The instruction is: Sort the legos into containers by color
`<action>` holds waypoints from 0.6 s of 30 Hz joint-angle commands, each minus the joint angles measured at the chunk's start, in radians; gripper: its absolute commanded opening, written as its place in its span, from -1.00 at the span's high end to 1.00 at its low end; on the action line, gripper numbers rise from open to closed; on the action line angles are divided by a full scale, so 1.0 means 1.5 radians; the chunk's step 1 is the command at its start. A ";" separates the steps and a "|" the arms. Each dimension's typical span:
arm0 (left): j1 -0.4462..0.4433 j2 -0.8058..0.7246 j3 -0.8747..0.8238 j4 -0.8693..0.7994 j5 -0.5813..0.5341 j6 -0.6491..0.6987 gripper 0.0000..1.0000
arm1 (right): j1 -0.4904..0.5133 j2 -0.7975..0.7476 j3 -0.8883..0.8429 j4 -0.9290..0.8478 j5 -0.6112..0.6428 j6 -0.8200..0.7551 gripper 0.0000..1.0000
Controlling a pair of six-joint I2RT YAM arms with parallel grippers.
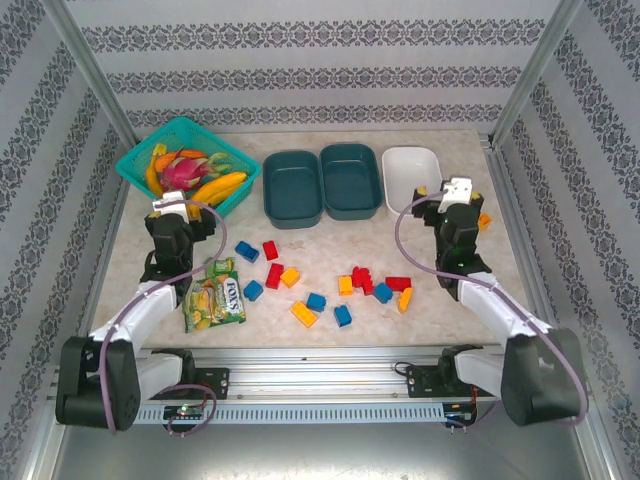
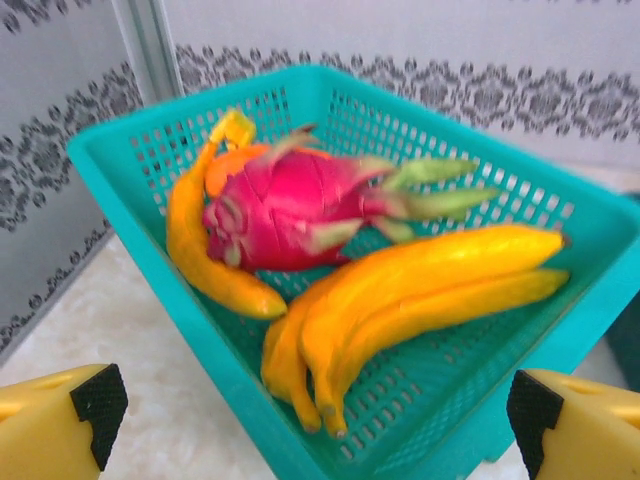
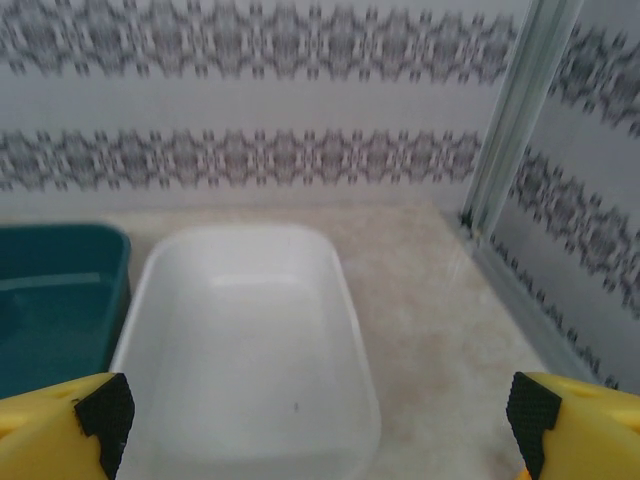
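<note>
Several red, blue and yellow-orange legos lie scattered on the table's middle, among them a blue one (image 1: 246, 250), a red one (image 1: 270, 249) and an orange one (image 1: 303, 314). Another orange lego (image 1: 484, 221) sits beside the right arm. Behind them stand three empty containers: two dark teal tubs (image 1: 292, 190) (image 1: 350, 182) and a white tub (image 1: 412, 178). My left gripper (image 1: 170, 204) (image 2: 310, 425) is open, facing the fruit basket, holding nothing. My right gripper (image 1: 455, 191) (image 3: 315, 425) is open just in front of the white tub (image 3: 250, 340), with a teal tub (image 3: 50, 290) to its left.
A turquoise mesh basket (image 1: 135, 165) (image 2: 120, 150) with bananas and a dragon fruit stands at the back left. A green snack packet (image 1: 214, 294) lies by the left arm. Metal frame posts and patterned walls enclose the table.
</note>
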 commanded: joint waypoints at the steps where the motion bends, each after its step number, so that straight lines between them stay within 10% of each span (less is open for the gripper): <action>1: -0.024 -0.046 0.035 -0.111 -0.010 -0.041 -1.00 | 0.028 -0.058 0.087 -0.076 0.058 -0.024 -0.96; 5: -0.067 -0.096 0.108 -0.215 -0.042 -0.038 -1.00 | 0.053 -0.086 0.282 -0.305 0.053 0.124 -0.95; 8: -0.077 -0.087 0.238 -0.405 -0.086 -0.160 -1.00 | -0.003 -0.042 0.446 -0.589 -0.171 0.368 -0.95; 11: -0.071 -0.023 0.404 -0.687 0.004 -0.258 -1.00 | -0.018 -0.033 0.444 -0.643 -0.305 0.397 -0.95; 18: -0.047 -0.046 0.422 -0.728 0.123 -0.392 -1.00 | 0.079 -0.030 0.521 -0.888 -0.181 0.367 -0.86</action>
